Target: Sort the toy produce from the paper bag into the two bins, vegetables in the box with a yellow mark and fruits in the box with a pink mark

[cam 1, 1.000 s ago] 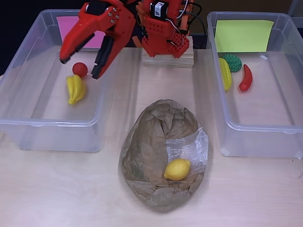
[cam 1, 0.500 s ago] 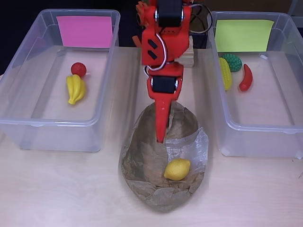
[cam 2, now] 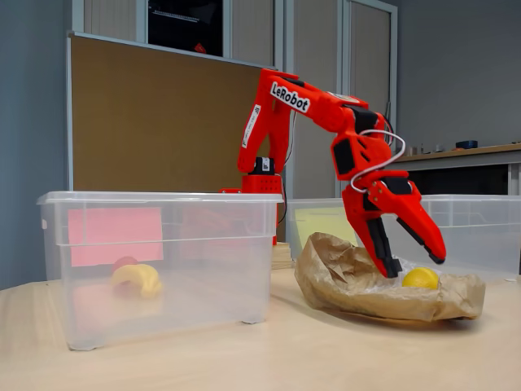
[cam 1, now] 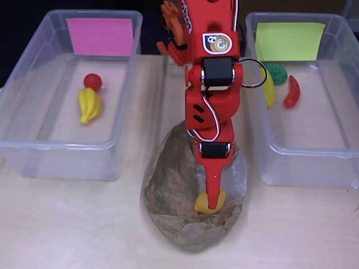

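The crumpled brown paper bag [cam 1: 171, 185] lies open at the table's front centre, with a yellow toy lemon [cam 1: 220, 200] on its lower right part. My red gripper [cam 1: 212, 199] reaches down over the lemon and hides part of it. In the fixed view the gripper [cam 2: 413, 262] is open, its two fingers standing astride the lemon [cam 2: 421, 278] just above it. The pink-marked bin [cam 1: 33, 84] on the left holds a banana [cam 1: 88, 105] and a small red ball-shaped fruit [cam 1: 92, 82]. The yellow-marked bin [cam 1: 336, 101] on the right holds corn [cam 1: 270, 92], a green vegetable [cam 1: 277, 73] and a red chilli [cam 1: 291, 92].
The arm's base stands on a wooden block [cam 1: 224, 61] between the bins at the back. Bare tabletop [cam 1: 73, 224] runs along the front. In the fixed view the pink-marked bin [cam 2: 155, 269] stands nearest on the left, and the bag [cam 2: 350, 281] lies to its right.
The arm swung from above the pink-marked bin to the centre, then stretched forward and down over the bag until the gripper reached the lemon.
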Available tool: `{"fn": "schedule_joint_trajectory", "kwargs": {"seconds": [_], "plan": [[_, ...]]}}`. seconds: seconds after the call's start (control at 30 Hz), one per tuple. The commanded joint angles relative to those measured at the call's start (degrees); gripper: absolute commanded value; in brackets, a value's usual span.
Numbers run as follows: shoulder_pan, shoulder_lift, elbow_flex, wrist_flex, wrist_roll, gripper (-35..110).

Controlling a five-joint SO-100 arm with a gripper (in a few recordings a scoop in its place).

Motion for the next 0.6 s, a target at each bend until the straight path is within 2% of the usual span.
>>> {"fn": "schedule_joint_trajectory", "kwargs": {"seconds": [0.0,0.23,0.37,0.57], "plan": [[-1.3,-1.1,-3.5,1.8,-0.4,37],[-1.1,-5.8,-8.3,4.0,-0.5,35],[-0.2,-6.7,-9.7,4.7,0.9,23],[0.6,-6.5,-9.8,4.6,4.1,14]]}}
